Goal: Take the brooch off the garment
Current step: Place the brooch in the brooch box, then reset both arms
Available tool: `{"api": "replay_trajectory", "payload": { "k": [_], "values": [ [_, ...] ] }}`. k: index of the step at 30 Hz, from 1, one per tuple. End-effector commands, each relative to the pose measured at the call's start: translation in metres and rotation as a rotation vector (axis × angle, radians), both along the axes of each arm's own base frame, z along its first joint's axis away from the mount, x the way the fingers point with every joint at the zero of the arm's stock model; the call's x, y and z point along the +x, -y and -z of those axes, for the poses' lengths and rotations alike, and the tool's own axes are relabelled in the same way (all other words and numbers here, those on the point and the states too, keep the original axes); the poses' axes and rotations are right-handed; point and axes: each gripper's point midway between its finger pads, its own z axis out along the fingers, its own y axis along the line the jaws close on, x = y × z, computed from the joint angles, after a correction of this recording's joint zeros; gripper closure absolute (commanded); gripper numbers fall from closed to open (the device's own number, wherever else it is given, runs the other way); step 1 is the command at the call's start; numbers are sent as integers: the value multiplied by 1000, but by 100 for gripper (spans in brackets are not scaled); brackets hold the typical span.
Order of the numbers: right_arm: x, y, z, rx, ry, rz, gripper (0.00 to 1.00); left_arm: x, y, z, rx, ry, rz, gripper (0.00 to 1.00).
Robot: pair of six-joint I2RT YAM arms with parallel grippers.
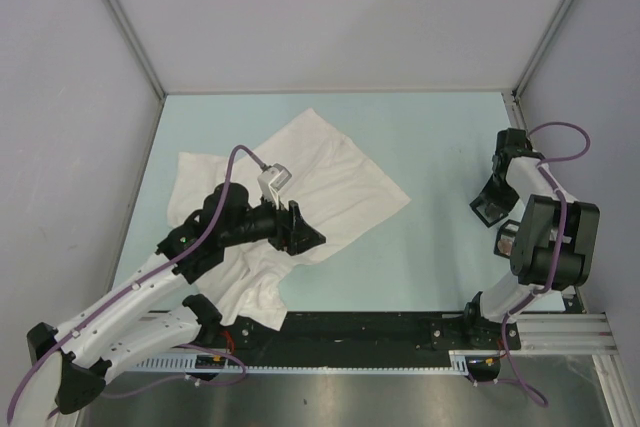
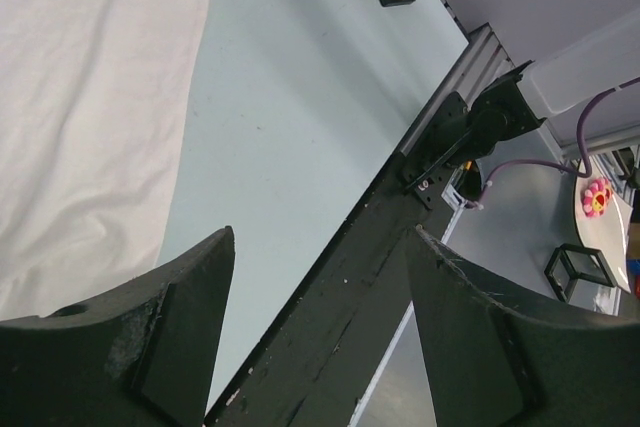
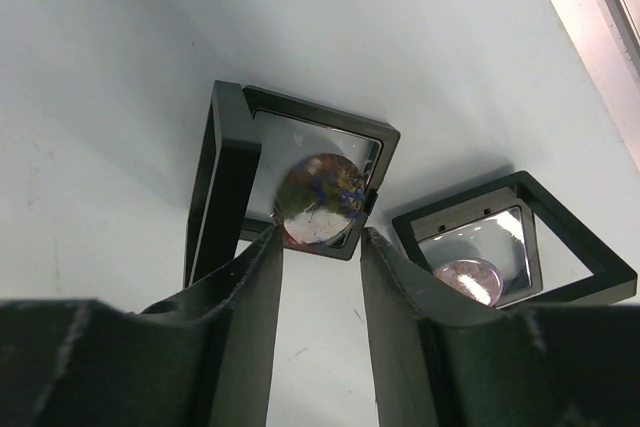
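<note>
Left gripper (image 1: 303,230) jaws wide open, empty, over garment (image 1: 335,172); right gripper (image 3: 320,247) jaws parted, tips either side of brooch (image 3: 320,197) lying in black case (image 3: 228,147).

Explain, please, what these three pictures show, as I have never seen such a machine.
Two robot arms are bolted to a table, each ending in a two-finger gripper. One picture looks down from above; the other two come from cameras on the wrists. A white garment lies on the table; the left gripper hangs over it, open and empty. The right gripper is open, its tips either side of a round brooch lying in a black frame, with a second frame beside it.
</note>
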Motion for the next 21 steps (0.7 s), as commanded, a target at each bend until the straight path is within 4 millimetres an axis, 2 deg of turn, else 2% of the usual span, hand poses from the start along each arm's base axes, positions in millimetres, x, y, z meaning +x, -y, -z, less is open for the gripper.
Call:
{"api": "replay_trajectory", "payload": {
  "k": [1,9,12,15,18,19,21],
  "values": [
    [10,0,-21,-2,89,-8,56,1,2,-7,-33,13,7,26],
    [0,-3,-39,-7,107,-9,50,0,1,-6,-35,10,6,26],
    [-14,-4,-52,-33,99,-5,49,-1,-3,-10,-38,11,-8,26],
    [-24,-17,-75,-78,128,-39,46,0,-7,-18,-39,19,-23,26],
    [-24,-54,-104,-59,231,-139,44,0,-12,-32,-33,42,-40,26],
    [-22,-89,-113,-34,268,-237,42,0,-14,-43,-42,61,-46,26],
    [-25,-132,-138,23,352,-371,40,1,-22,-53,-35,83,-78,26]
  ]
}}
